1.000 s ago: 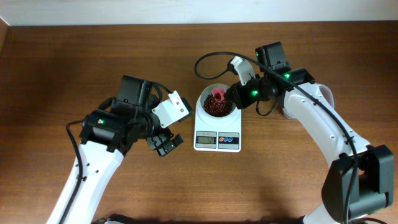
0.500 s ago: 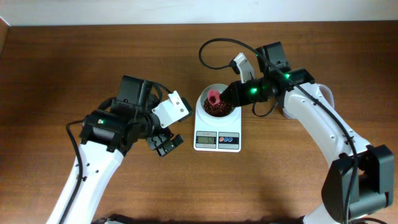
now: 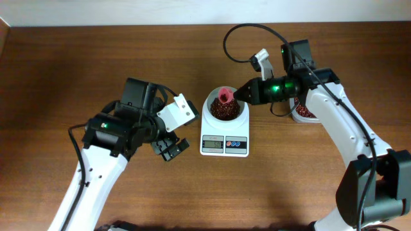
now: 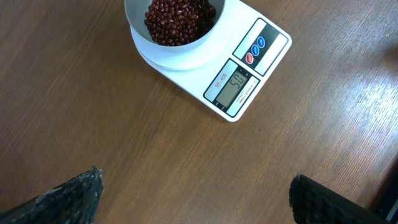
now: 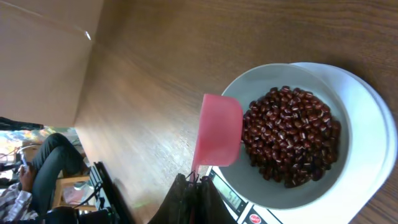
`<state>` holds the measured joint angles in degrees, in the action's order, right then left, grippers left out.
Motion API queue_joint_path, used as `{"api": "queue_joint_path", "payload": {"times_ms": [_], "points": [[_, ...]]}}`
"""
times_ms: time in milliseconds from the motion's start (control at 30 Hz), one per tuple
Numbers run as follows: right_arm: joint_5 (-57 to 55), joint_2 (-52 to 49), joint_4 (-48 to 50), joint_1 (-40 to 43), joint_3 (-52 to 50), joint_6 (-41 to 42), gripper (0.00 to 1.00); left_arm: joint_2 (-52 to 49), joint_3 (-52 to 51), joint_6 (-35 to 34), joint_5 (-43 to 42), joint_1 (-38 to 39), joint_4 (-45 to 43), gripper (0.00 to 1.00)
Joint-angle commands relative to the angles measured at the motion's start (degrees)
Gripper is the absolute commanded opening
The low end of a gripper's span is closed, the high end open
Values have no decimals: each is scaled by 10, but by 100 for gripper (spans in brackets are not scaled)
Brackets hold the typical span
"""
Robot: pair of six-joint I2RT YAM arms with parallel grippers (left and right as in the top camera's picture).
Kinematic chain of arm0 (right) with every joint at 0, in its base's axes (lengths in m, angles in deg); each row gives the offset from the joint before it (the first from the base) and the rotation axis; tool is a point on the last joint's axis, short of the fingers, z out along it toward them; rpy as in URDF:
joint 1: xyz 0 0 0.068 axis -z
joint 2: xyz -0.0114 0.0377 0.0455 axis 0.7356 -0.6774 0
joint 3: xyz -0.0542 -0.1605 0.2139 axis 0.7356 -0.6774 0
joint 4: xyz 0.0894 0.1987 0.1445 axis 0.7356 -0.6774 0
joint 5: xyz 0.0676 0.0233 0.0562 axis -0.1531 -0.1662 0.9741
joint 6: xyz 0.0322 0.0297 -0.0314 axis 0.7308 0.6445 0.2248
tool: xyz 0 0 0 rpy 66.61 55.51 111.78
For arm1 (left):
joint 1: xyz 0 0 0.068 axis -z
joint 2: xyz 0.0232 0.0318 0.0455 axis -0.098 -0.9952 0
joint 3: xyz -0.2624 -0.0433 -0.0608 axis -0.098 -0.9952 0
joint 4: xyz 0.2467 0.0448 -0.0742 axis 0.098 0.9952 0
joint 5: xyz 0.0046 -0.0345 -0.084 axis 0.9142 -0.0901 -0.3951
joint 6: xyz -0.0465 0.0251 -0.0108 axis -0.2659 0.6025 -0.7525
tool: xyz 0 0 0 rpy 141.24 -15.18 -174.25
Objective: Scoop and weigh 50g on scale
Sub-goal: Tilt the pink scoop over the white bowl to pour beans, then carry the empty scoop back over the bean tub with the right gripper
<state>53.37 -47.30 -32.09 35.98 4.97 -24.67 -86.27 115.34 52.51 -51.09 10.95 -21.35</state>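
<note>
Partly hidden by the right arm, another container (image 3: 303,114) sits beside the scale (image 4: 239,68), its bowl of beans (image 5: 289,134) under a pink scoop (image 5: 217,137) pinched in the right gripper (image 5: 194,186), while the left gripper (image 3: 172,147) gapes.

You have open table (image 3: 77,70) left of the scale (image 3: 224,145); above its bowl (image 3: 208,108), the pink scoop (image 3: 224,96) and right arm (image 3: 334,123) block you.

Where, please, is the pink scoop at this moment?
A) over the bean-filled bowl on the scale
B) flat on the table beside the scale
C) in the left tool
A: the right tool holds the pink scoop at the bowl rim, above the beans.
</note>
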Motion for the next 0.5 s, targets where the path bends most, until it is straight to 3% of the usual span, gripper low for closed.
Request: {"api": "queue_joint_path", "payload": {"times_ms": [0,200,467], "points": [[22,19,-1,3,14,3,4,6,9,9,-7,-2,-1,99],[33,19,0,3,14,3,4,6,9,9,-7,-2,-1,99],[43,18,36,3,14,104,4,6,9,9,-7,-2,-1,99]]}}
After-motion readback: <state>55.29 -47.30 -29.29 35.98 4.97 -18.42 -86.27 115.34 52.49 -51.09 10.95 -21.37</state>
